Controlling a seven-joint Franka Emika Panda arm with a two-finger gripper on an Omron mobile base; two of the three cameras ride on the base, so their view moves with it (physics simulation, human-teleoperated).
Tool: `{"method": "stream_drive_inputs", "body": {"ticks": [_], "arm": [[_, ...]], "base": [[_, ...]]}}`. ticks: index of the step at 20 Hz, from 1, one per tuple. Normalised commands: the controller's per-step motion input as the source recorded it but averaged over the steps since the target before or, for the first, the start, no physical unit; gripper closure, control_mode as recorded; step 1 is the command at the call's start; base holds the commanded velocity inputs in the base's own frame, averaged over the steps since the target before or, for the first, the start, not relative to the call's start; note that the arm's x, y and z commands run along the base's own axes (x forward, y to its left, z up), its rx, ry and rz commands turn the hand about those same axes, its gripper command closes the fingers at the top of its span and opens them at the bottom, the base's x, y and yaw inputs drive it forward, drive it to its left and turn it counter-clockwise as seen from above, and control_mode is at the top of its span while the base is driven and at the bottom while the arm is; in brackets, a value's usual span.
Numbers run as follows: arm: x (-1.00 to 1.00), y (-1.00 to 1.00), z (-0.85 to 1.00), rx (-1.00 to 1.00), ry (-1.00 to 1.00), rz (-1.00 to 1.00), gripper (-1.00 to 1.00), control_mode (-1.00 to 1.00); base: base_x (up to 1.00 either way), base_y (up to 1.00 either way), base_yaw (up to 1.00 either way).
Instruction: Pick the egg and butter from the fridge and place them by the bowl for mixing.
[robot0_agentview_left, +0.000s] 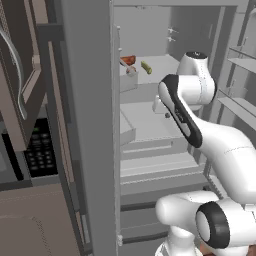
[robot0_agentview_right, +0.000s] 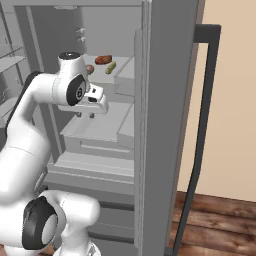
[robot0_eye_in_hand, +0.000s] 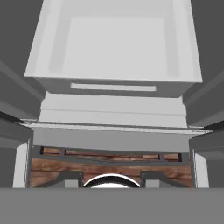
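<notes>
Fridge (robot0_agentview_right: 165, 75) shelf: egg (robot0_agentview_right: 89, 68) above claw (robot0_agentview_right: 86, 115)

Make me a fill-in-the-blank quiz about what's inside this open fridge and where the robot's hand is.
1. The butter lies on the same shelf as the egg and a ____-orange lump.
2. The fridge door stands ____.
3. The gripper hangs ____ the shelf that carries the egg.
4. The hand view looks down into a pale, open ____.

Missing words: red; open; below; drawer
</notes>
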Motion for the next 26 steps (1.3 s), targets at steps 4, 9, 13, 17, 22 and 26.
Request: {"method": "stream_drive_inputs", "body": {"ticks": [4,9,13,17,22,26], "arm": [[-0.08,0.02,-0.03,0.01,-0.06,0.00,-1.00,-1.00],[-0.05,0.25,0.16,-0.06,-0.37,-0.09,-1.00,-1.00],[-0.02,0.18,0.49,0.00,-0.33,-0.02,-1.00,-1.00],[0.03,0.11,0.58,0.00,-0.10,-0.01,-1.00,-1.00],[0.10,0.07,0.51,0.00,-0.06,0.00,-1.00,-1.00],[0.25,0.00,0.40,0.00,-0.03,0.05,-1.00,-1.00]], "base": [[0.00,0.00,0.00],[0.00,0.00,0.00],[0.00,0.00,0.00],[0.00,0.00,0.00],[0.00,0.00,0.00],[0.00,0.00,0.00]]}}
